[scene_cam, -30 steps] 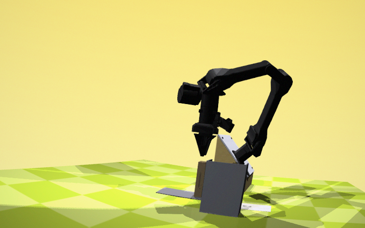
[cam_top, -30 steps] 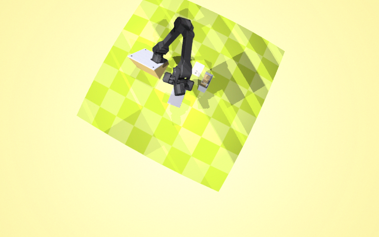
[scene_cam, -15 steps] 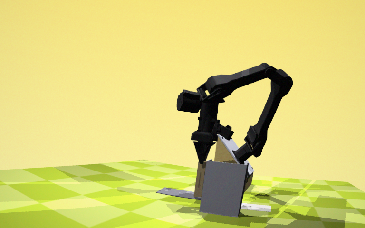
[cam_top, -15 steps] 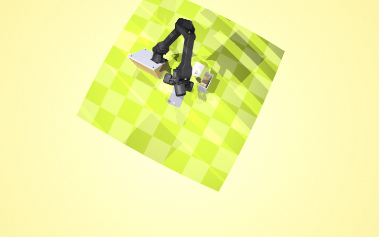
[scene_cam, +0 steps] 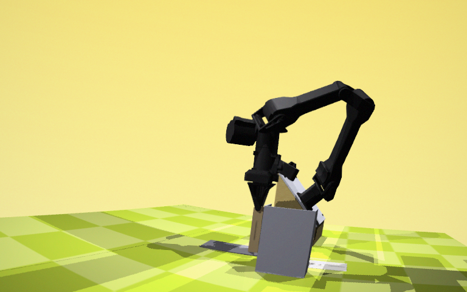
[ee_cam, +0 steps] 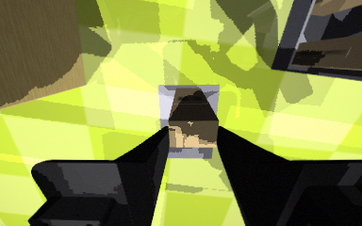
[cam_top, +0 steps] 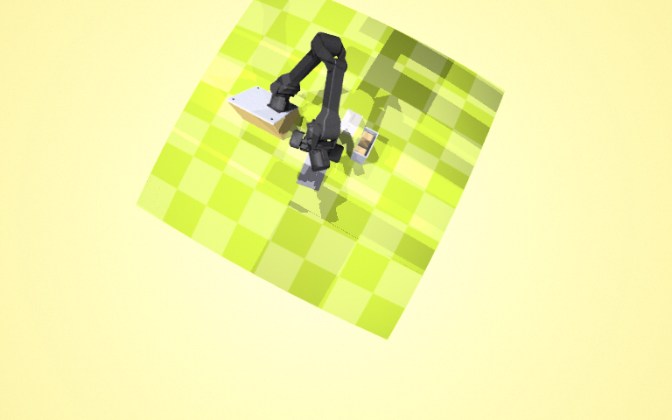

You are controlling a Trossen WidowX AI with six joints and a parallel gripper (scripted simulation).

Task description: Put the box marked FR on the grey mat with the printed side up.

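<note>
"Where is the box?"

"The box (scene_cam: 253,232) (ee_cam: 193,136) stands upright on the grey mat (cam_top: 308,178) (scene_cam: 224,246) (ee_cam: 191,153), by the edge nearer my base. I see no code, so I can't confirm FR."

"And your gripper (cam_top: 319,148) (scene_cam: 258,208) (ee_cam: 192,131)?"

"Part-closed, one fingertip at each side of the box's top. Whether they pinch it yet, I can't tell."

"What could go wrong?"

"Gripping this high, a sideways nudge could topple it over the mat's edge, or wrong side up. A loose pinch could let it slip as I tilt it. Swinging wide, I might knock the bin (cam_top: 358,159) (scene_cam: 286,241) (ee_cam: 284,47), beyond the mat's side edge, where two boxes remain."
</note>
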